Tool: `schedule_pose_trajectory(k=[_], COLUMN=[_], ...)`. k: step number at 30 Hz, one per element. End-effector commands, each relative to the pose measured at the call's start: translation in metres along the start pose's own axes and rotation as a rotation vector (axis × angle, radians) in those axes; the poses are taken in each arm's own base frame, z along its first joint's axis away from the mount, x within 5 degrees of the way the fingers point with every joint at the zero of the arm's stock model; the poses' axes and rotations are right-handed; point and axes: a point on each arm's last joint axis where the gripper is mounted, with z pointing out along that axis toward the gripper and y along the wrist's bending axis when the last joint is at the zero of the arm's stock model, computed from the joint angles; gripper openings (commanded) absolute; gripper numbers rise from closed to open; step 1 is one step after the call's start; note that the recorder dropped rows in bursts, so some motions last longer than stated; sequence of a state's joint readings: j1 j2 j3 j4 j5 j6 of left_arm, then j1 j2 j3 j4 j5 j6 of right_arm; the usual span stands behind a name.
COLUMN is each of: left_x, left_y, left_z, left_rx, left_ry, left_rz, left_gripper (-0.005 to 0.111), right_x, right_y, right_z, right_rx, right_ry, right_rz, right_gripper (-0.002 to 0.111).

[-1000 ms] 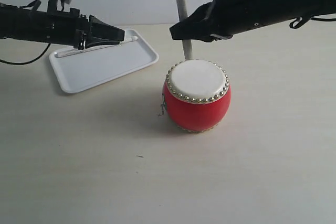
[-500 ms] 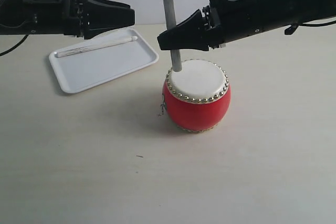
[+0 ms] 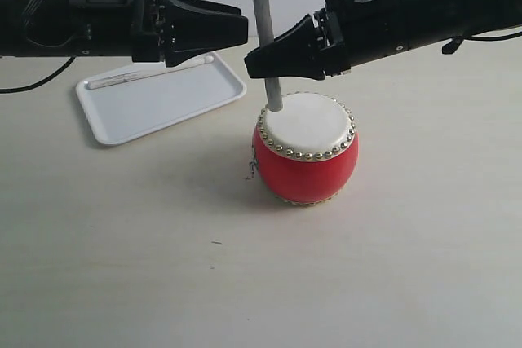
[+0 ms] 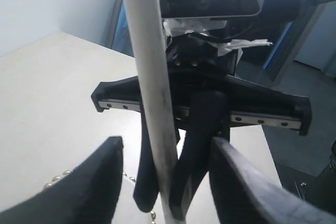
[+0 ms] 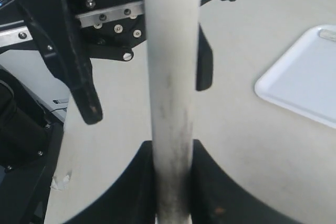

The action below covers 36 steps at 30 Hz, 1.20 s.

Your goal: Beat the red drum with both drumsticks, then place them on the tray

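Note:
The red drum (image 3: 306, 152) stands mid-table, its cream skin ringed by gold studs (image 4: 58, 179). My right gripper (image 3: 258, 63) (image 5: 172, 182) is shut on an upright drumstick (image 3: 263, 6) (image 5: 170, 77). The stick's lower tip sits at the left edge of the skin. My left gripper (image 3: 245, 32) (image 4: 168, 182) hangs open, level with the stick and facing it from the left. Its fingertips stop just short of the stick. The second drumstick (image 3: 122, 79) lies on the white tray (image 3: 163, 103), partly hidden behind the left arm.
The tray sits at the back left of the pale table, and a corner of the tray (image 5: 310, 87) shows in the right wrist view. Both black arms cross above the table's far half, meeting just left of the drum.
The left gripper has risen from the tray, leaving its stick there, and moved right to the upright stick. The right arm shifted left early on, setting the stick's tip on the skin, then held still.

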<state>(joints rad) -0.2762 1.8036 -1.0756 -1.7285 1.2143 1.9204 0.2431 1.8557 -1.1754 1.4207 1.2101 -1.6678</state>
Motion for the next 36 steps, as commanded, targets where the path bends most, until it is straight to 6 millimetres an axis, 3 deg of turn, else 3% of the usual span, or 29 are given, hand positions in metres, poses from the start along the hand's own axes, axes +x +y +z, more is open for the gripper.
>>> schedule_pose_trajectory(k=[1, 7, 13, 21, 36], left_x=[-0.004, -0.004, -0.002, -0.002, -0.002], left_y=[-0.004, -0.004, -0.019, -0.015, -0.014], left_z=[0.0, 0.0, 0.02, 0.015, 0.014], left_rx=[0.006, 0.006, 0.071, 0.056, 0.052], left_ry=[-0.019, -0.019, 0.002, -0.003, -0.004], left_rz=[0.004, -0.018, -0.003, -0.004, -0.005], left_gripper=[0.057, 0.061, 0.061, 0.057, 0.001], right_x=[-0.004, -0.003, -0.005, -0.006, -0.005], right_y=[0.002, 0.003, 0.017, 0.019, 0.019], right_z=[-0.001, -0.001, 0.021, 0.024, 0.024], right_rx=[-0.01, -0.011, -0.071, -0.08, -0.081], right_ry=[-0.012, 0.006, 0.026, 0.022, 0.033], right_rz=[-0.015, 0.0, -0.022, -0.024, -0.031], right_gripper=[0.0, 0.0, 0.0, 0.0, 0.0])
